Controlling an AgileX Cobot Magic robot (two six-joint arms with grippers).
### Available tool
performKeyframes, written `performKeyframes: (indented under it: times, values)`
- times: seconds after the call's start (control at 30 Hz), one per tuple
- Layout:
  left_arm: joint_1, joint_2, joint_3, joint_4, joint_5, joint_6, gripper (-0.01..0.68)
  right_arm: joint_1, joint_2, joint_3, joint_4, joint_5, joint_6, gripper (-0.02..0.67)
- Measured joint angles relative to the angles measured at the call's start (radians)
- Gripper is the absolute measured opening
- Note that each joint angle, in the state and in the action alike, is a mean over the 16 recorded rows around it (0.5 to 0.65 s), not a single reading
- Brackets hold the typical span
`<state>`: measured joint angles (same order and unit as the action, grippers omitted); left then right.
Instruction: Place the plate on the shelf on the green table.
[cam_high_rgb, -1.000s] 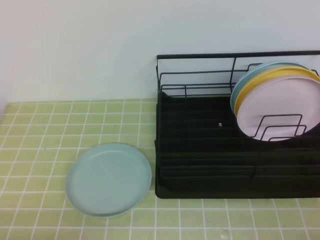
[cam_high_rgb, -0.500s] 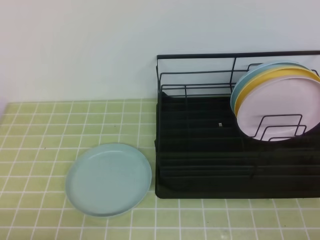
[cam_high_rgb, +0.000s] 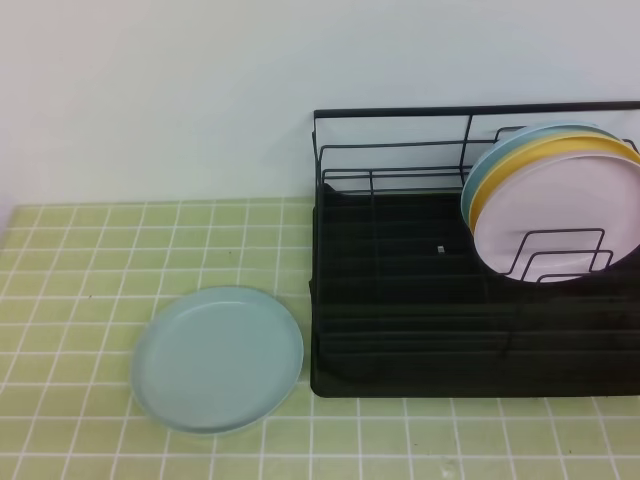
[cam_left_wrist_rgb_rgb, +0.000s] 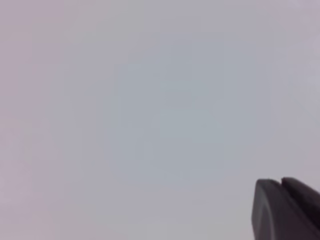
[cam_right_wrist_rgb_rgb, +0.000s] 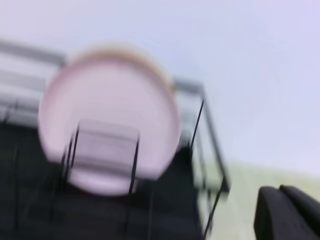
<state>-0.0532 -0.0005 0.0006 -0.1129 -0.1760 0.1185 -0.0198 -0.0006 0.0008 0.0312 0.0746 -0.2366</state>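
Observation:
The pale mint-aqua plate (cam_high_rgb: 217, 359) lies flat on the green table (cam_high_rgb: 90, 260), just left of the shelf (cam_high_rgb: 420, 300), a black wire rack with a ribbed tray base. Neither arm shows in the exterior high view. In the left wrist view only the dark tips of my left gripper (cam_left_wrist_rgb_rgb: 281, 186) show at the bottom right, pressed together against a blank pale wall. My right gripper (cam_right_wrist_rgb_rgb: 280, 192) also shows shut at the bottom right corner of the right wrist view, facing the blurred shelf (cam_right_wrist_rgb_rgb: 200, 125) from a distance.
Three plates stand upright at the shelf's right end: a pink plate (cam_high_rgb: 560, 220) in front, a yellow plate (cam_high_rgb: 520, 160) behind it, and a sky-blue plate (cam_high_rgb: 487, 160) at the back. The pink plate (cam_right_wrist_rgb_rgb: 110, 115) shows left of centre in the right wrist view. A white wall rises behind.

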Motion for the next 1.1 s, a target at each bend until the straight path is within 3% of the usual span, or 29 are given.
performKeyframes:
  times: [0.27,0.67,0.87,1.1]
  values:
    - [0.0,0.0,-0.001,-0.003,-0.245,0.013,-0.003,0.001,0.0,0.001,0.0,-0.173,-0.024,-0.004]
    - [0.0,0.0,-0.01,-0.007,-0.345,-0.021,-0.003,0.004,0.0,0.003,0.0,-0.27,-0.066,-0.004]
    - [0.0,0.002,-0.087,-0.007,-0.205,-0.054,-0.003,0.005,0.0,0.001,0.0,-0.349,-0.068,-0.003]
    - [0.0,0.042,-0.242,-0.016,0.156,-0.066,-0.003,0.005,0.0,-0.001,0.005,-0.424,-0.049,-0.003]
